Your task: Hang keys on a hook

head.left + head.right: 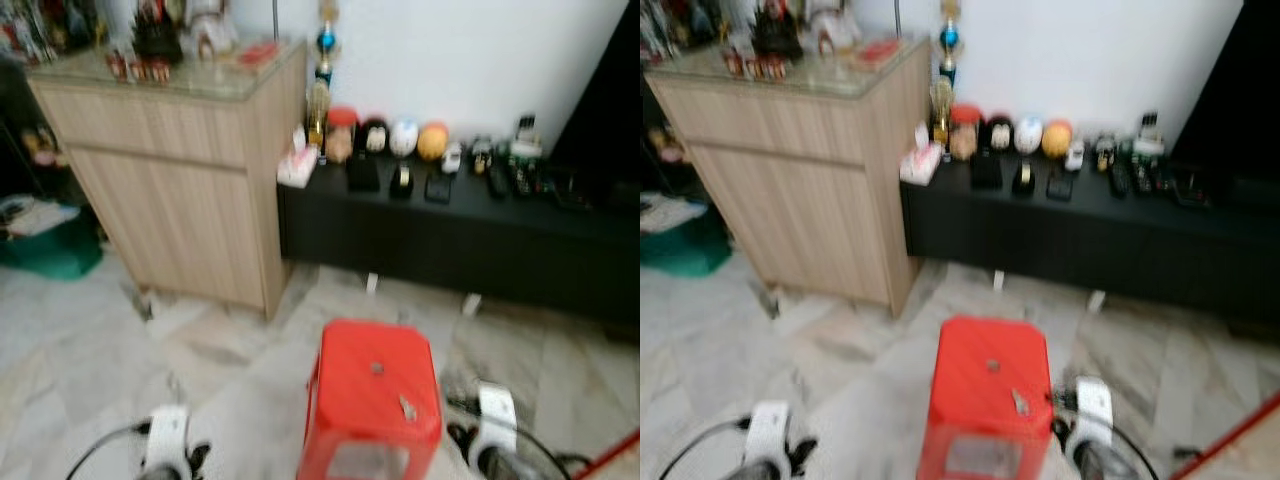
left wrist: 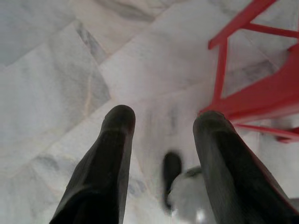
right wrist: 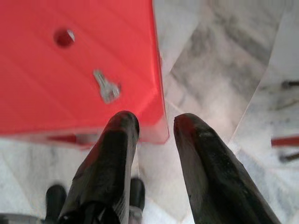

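Note:
A small silver key (image 1: 407,408) lies flat on top of a red plastic stool (image 1: 370,380) standing on the marble floor just in front of me. In the right wrist view the key (image 3: 106,87) is on the stool's top near its edge. My right gripper (image 3: 156,122) hangs open just past that edge, above the floor, holding nothing. My left gripper (image 2: 166,119) is open and empty too, low over the floor to the left of the stool's red legs (image 2: 224,70). Both wrists show low in the head view, left (image 1: 165,440) and right (image 1: 495,425).
A wooden cabinet (image 1: 180,190) with a glass top stands at the back left. A low black bench (image 1: 450,235) carrying several small ornaments runs along the white wall. A green box (image 1: 50,245) sits far left and a red bar (image 1: 615,455) lies at the bottom right.

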### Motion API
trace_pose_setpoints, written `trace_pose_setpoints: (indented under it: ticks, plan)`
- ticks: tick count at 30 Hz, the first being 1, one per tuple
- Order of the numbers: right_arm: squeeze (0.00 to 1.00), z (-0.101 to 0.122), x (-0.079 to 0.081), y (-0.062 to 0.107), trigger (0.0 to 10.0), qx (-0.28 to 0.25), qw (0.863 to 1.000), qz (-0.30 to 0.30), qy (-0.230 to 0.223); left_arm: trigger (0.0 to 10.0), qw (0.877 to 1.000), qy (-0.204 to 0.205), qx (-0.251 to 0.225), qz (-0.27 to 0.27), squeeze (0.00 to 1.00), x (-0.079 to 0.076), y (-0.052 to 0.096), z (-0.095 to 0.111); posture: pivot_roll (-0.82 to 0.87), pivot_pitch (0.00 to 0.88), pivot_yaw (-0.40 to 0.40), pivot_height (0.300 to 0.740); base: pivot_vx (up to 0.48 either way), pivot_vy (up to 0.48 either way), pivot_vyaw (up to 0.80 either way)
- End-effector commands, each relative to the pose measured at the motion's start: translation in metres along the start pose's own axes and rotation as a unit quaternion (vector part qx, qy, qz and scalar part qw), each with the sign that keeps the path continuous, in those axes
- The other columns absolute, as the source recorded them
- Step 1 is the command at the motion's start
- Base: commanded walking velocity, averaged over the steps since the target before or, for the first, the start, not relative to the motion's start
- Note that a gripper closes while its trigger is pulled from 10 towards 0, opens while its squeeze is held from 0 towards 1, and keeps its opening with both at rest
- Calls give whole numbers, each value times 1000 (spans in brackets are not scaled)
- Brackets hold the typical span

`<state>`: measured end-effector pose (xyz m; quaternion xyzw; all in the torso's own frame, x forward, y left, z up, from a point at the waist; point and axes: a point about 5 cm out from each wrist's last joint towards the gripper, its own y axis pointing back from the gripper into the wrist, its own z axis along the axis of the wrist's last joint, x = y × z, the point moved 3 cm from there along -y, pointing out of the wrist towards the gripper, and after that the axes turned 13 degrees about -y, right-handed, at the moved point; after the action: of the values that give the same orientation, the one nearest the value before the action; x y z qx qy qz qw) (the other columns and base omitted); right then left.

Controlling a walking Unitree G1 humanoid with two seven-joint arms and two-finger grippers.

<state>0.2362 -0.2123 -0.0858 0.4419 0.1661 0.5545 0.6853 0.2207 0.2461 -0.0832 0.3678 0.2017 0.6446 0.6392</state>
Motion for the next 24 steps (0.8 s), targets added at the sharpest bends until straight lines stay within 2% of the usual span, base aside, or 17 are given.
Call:
trace_pose_setpoints:
  ticks: [1, 3, 4, 7, 12, 14, 24]
  plan:
    - [0, -4, 8, -2, 10000, 4, 1000, 7, -11, 10000, 1000, -12, 26, 13, 0, 14, 6, -17, 179, 0, -35, 718, 0, 0, 0]
    - [0, -6, 8, -1, 10000, 6, 1000, 6, -15, 10000, 999, -15, 29, 12, 0, 15, 7, -19, 179, 0, -35, 718, 0, 0, 0]
    - [0, -8, 5, -1, 10000, 6, 1000, 5, -24, 10000, 999, -27, 39, 6, 0, 17, 9, -27, 137, 0, 2, 718, 0, 0, 0]
    - [0, -6, -1, 1, 10000, 0, 999, 3, -39, 10000, 999, -31, 44, 1, 0, 17, 12, -34, 100, 0, 16, 718, 0, 0, 0]
    - [0, -19, -2, 2, 10000, 11, 1000, 1, -18, 10000, 999, -27, 30, -5, 0, 8, 11, -31, 115, 0, -16, 718, 0, 0, 0]
    - [0, -9, -8, 2, 10000, -1, 1000, -5, -22, 10000, 999, -24, 15, -14, 0, -1, 8, -24, 134, 0, -37, 718, 0, 0, 0]
    - [0, 14, -11, 2, 10000, -29, 999, -9, -39, 10000, 1000, -13, 10, -24, 0, -20, 1, -8, 112, 0, -77, 718, 0, 0, 0]
